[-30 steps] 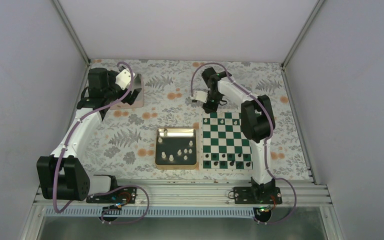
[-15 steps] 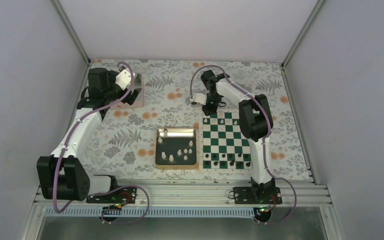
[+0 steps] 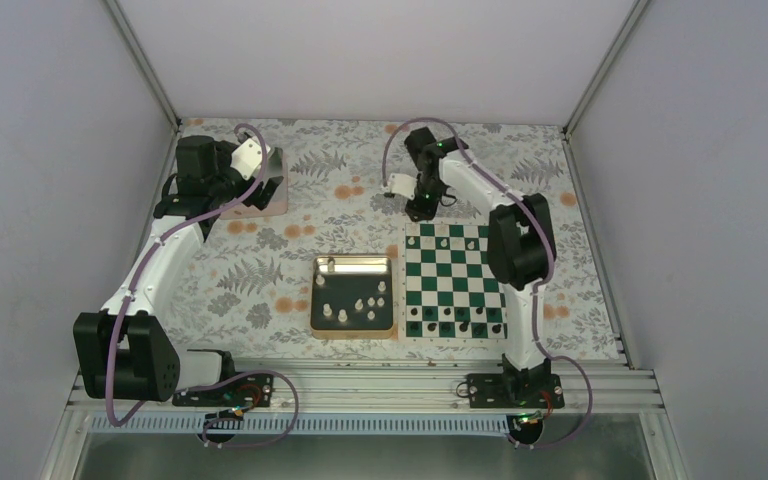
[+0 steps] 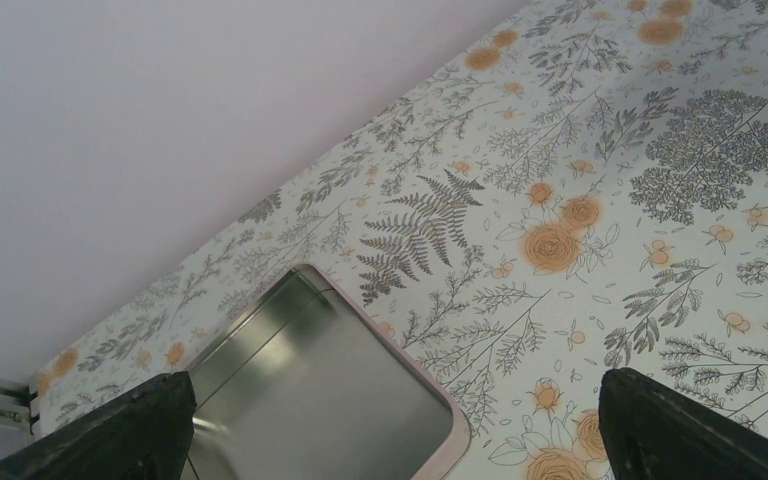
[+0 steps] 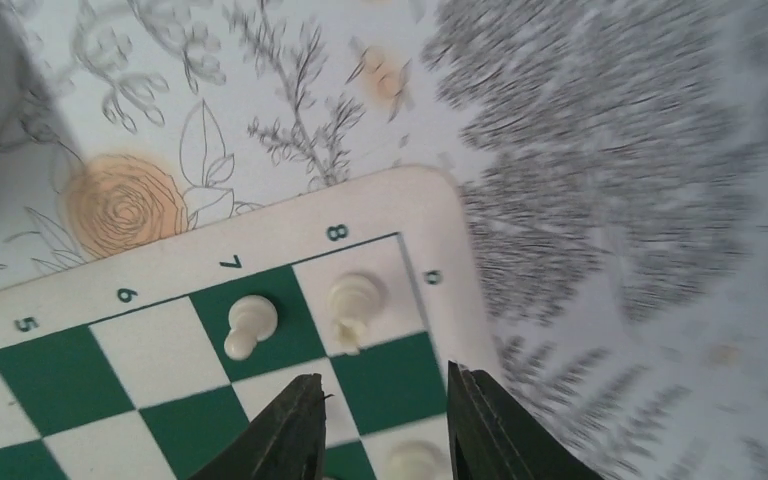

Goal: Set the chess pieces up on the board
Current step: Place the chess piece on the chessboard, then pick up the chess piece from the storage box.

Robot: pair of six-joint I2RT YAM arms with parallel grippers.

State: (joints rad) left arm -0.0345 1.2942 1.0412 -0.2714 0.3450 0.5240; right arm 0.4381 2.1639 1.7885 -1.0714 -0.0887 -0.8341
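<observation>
The green and white board (image 3: 455, 282) lies right of centre. Its corner shows in the right wrist view (image 5: 210, 255). A few white chess pieces (image 3: 447, 243) stand on its far rows. In the right wrist view a white pawn (image 5: 250, 324) and another white piece (image 5: 353, 300) stand by that corner. More white pieces (image 3: 350, 308) lie in the gold-rimmed tray (image 3: 353, 262). My right gripper (image 3: 420, 207) hovers at the board's far left corner, open and empty (image 5: 385, 395). My left gripper (image 3: 247, 190) is far off at the back left, open wide and empty (image 4: 390, 445).
Black pieces (image 3: 455, 326) line the board's near row. A shallow metal tin (image 4: 330, 395) lies under my left gripper, at the back left of the flowered tablecloth (image 3: 265, 192). Grey walls enclose the table on three sides.
My right gripper has opened a little at the board's far left corner. The left arm has not moved.
</observation>
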